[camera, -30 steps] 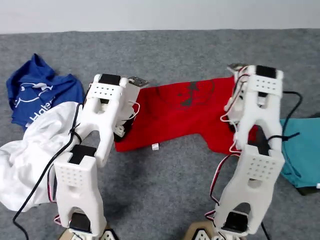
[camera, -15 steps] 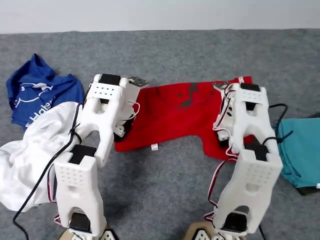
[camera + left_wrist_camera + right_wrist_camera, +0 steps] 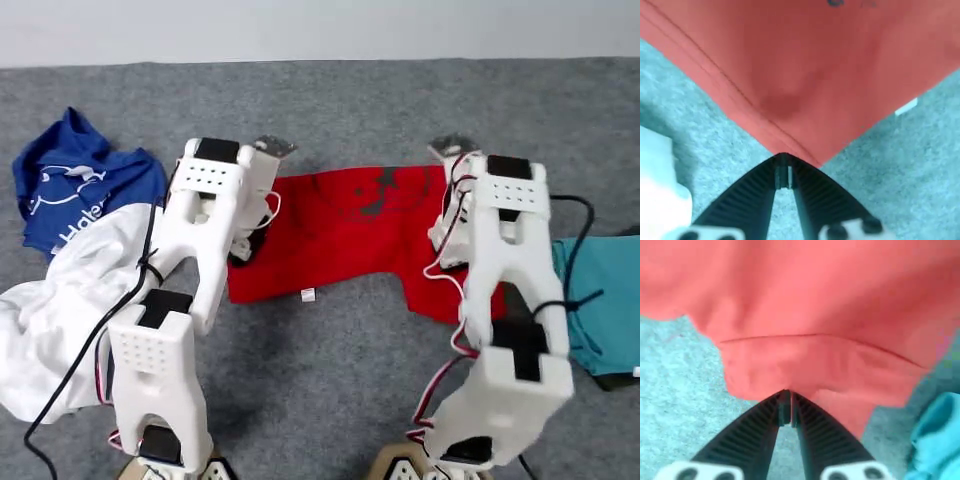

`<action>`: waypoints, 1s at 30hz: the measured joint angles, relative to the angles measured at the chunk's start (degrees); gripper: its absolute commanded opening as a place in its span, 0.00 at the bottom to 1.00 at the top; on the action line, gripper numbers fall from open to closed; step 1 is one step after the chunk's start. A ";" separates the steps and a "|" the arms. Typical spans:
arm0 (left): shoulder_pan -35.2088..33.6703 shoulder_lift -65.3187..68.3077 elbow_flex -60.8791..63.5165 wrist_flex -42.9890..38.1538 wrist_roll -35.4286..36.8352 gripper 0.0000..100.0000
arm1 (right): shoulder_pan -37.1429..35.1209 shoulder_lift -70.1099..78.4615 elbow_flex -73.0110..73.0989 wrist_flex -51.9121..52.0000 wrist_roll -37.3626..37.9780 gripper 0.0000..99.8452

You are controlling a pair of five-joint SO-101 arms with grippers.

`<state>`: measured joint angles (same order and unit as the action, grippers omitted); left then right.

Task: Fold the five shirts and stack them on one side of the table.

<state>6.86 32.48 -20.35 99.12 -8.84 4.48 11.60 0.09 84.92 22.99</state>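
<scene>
A red shirt (image 3: pixel 345 235) lies spread across the middle of the grey table, its dark print facing up. At the shirt's left edge my left gripper (image 3: pixel 783 172) is shut on a corner of the red shirt (image 3: pixel 815 75); in the high view the left gripper (image 3: pixel 246 248) sits under the white arm. On the shirt's right side my right gripper (image 3: pixel 785 410) is shut on a bunched fold of the red shirt (image 3: pixel 815 315); in the high view the right gripper (image 3: pixel 450 240) is mostly hidden by its arm.
A blue shirt (image 3: pixel 75 185) lies crumpled at the far left, with a white shirt (image 3: pixel 60 300) heaped in front of it. A teal shirt (image 3: pixel 600 300) lies at the right edge, close to the red shirt's right sleeve. Grey table (image 3: pixel 330 110) stretches behind the red shirt.
The right arm moved a little in toward the centre, then partly back out, at the red shirt's right side. The left arm edged slightly farther back.
</scene>
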 measured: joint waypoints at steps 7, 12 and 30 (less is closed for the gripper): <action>5.80 -3.69 -5.19 0.00 0.18 0.09 | 1.93 -11.16 0.00 4.84 0.09 0.23; 13.01 -4.92 -12.31 0.18 0.18 0.09 | 6.86 -18.73 0.09 6.24 0.09 0.23; 34.73 15.38 -32.09 0.18 -3.87 0.18 | 39.38 -29.27 0.35 9.85 4.13 0.23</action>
<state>41.58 47.87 -52.44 99.30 -12.70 43.87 -17.67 0.44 94.77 27.12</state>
